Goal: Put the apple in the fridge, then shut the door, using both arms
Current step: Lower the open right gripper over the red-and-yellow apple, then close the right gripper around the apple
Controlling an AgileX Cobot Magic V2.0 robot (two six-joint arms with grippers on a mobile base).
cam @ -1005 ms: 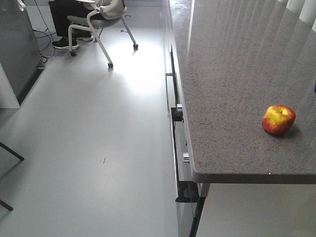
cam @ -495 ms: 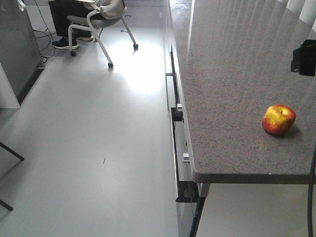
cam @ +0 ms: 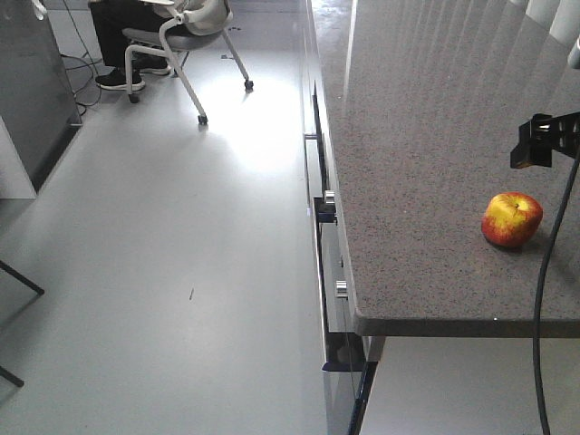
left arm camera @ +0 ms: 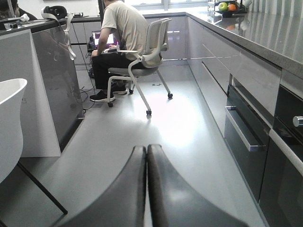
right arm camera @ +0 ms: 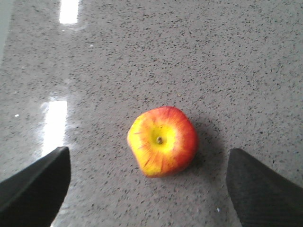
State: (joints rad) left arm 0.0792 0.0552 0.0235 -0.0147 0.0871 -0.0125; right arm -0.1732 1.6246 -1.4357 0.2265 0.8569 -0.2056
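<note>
The apple (cam: 512, 218), red with yellow patches, rests on the speckled grey counter (cam: 426, 163) near its front right. From above in the right wrist view, the apple (right arm camera: 162, 141) lies stem-up between the spread fingers of my right gripper (right arm camera: 147, 150), which is open and touches nothing. A black part of the right arm (cam: 546, 140) hangs just above and right of the apple. My left gripper (left arm camera: 146, 149) is shut and empty, at about counter height over the floor. A counter-high dark grey unit (cam: 32, 91) at far left looks like the fridge; its door and inside cannot be made out.
Drawer handles (cam: 324, 207) stick out from the counter's front. A wheeled chair (cam: 186, 41) with a seated person (left arm camera: 120, 28) stands at the far end of the aisle. A black cable (cam: 542, 299) hangs past the counter's front edge. A white chair (left arm camera: 9, 127) is at near left.
The right arm's black end has come into view at the right edge and moved down and left, closer above the apple. The apple has not moved.
</note>
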